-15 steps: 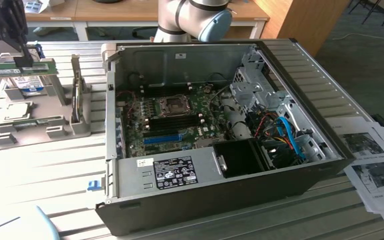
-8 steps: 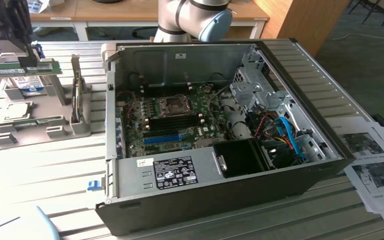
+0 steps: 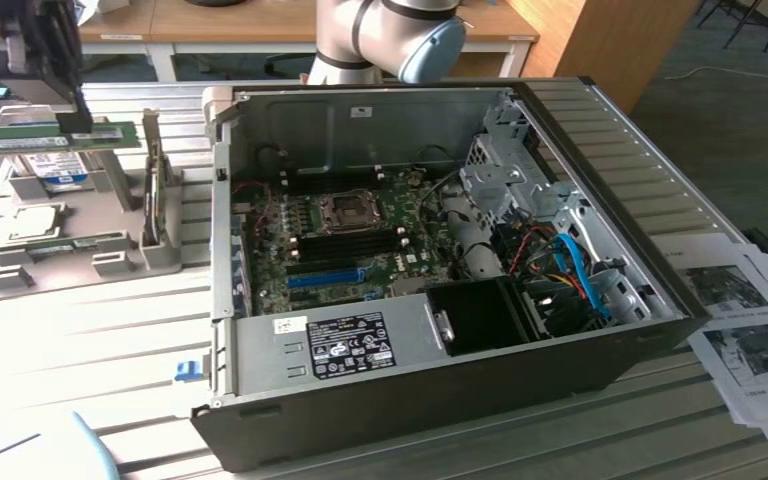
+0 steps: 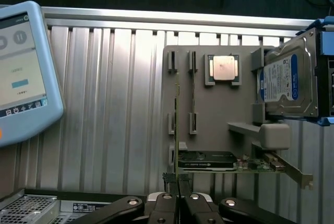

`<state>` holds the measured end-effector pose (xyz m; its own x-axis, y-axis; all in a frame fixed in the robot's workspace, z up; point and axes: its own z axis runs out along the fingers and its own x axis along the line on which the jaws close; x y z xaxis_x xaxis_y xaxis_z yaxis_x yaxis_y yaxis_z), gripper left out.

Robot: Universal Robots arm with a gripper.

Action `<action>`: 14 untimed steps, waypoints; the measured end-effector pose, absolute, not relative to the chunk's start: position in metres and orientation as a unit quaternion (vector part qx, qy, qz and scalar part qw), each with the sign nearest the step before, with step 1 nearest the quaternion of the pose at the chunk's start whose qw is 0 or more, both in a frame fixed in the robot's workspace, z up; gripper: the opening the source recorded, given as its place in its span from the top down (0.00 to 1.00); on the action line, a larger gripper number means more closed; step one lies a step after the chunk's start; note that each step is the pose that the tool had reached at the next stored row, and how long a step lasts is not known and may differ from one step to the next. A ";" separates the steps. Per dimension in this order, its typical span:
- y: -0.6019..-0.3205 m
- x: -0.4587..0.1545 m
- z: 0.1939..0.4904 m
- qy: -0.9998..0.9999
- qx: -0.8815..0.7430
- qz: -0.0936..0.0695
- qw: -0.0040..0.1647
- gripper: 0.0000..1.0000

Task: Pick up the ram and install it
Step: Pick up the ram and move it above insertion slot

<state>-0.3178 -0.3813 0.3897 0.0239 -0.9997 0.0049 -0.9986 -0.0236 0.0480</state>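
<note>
**Gripper [image 3: 75, 122] Held Ram [image 3: 31, 140] Over Rack [image 3: 104, 272]**

The jaws were pinched nearly together on the ram's upper edge. The green stick hung level, clear of everything under it. Just beneath the tool, a hard drive [image 3: 57, 178] stood on edge in the grey rack. Lower in the rack lay a CPU [image 3: 31, 222] and a second stick [image 3: 71, 246] seated in its slots. A graphics card [image 3: 157, 195] stood upright beside them. A pendant [image 4: 21, 72] with a lit screen lay on the slatted table [image 3: 117, 340], off to one side of the rack. To the right of the rack sat the open PC case [image 3: 398, 380], its motherboard [image 3: 344, 235] exposed. Papers [image 3: 744, 340] lay beyond the case.
</note>
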 end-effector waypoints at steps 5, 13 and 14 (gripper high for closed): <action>-0.381 -0.306 0.390 -0.698 0.715 -0.015 0.019 0.89; -0.381 -0.284 0.390 -0.698 0.715 -0.015 0.019 0.89; -0.381 -0.282 0.390 -0.698 0.715 -0.015 0.019 0.89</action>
